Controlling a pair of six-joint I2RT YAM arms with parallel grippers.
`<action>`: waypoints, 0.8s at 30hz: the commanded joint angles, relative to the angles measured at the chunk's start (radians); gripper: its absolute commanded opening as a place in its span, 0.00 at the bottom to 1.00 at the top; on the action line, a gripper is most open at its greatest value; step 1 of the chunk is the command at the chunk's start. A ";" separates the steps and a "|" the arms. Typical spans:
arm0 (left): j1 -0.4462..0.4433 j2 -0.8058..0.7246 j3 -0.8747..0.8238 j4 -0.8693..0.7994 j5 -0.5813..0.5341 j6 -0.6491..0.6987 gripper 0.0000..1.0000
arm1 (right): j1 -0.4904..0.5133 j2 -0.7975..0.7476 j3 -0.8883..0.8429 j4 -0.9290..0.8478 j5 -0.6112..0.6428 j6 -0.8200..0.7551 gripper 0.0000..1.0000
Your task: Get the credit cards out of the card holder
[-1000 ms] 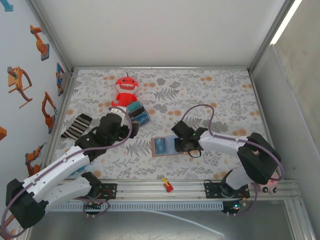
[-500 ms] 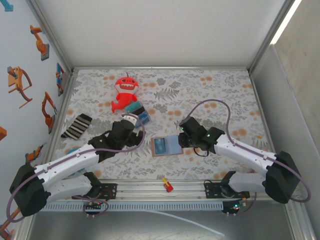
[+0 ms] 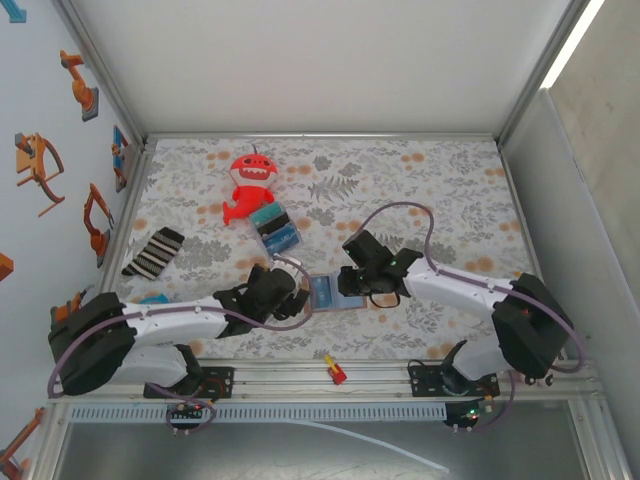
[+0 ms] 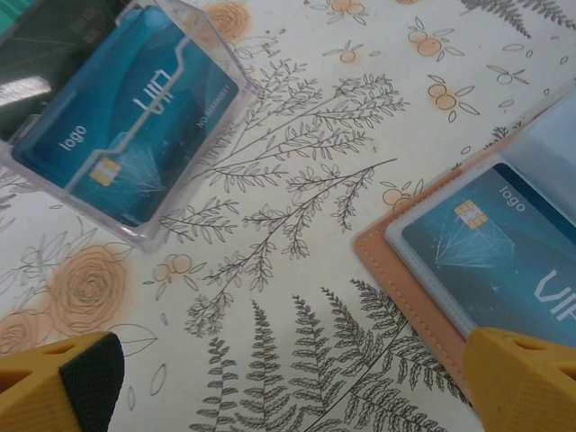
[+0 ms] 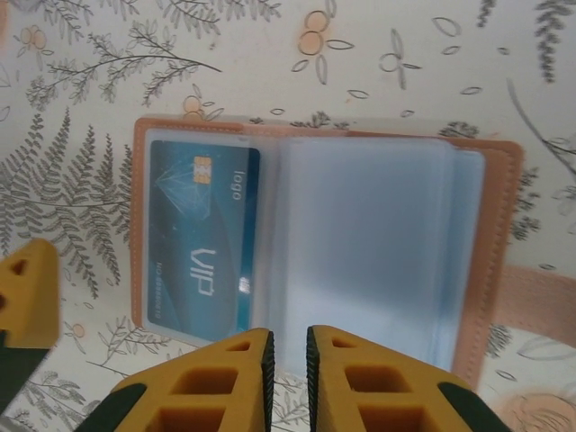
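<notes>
Open card holder [image 3: 325,295] by the bench's [image 3: 430,170] near edge: left claw [image 4: 288,382] apart beside it, right claw [image 5: 289,346] almost together above.

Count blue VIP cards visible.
2. One blue VIP card in the left sleeve of the open tan leather card holder; another in the clear plastic case. Cloudy sleeves may hide more.

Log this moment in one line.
holder open flat, card in left pocket | left gripper open, beside holder | right gripper narrow, over holder edge

Bright, even light — soft shadows, sharp focus
</notes>
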 commanded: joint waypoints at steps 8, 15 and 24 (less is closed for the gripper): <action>-0.016 0.112 0.014 0.115 -0.019 -0.027 0.97 | -0.003 0.114 0.062 0.101 -0.105 0.032 0.12; -0.016 0.144 0.008 0.102 -0.017 -0.034 0.97 | -0.002 0.170 0.064 0.129 -0.125 0.047 0.13; -0.016 0.182 0.032 0.057 -0.008 -0.039 0.97 | -0.003 0.198 0.052 0.116 -0.110 0.062 0.15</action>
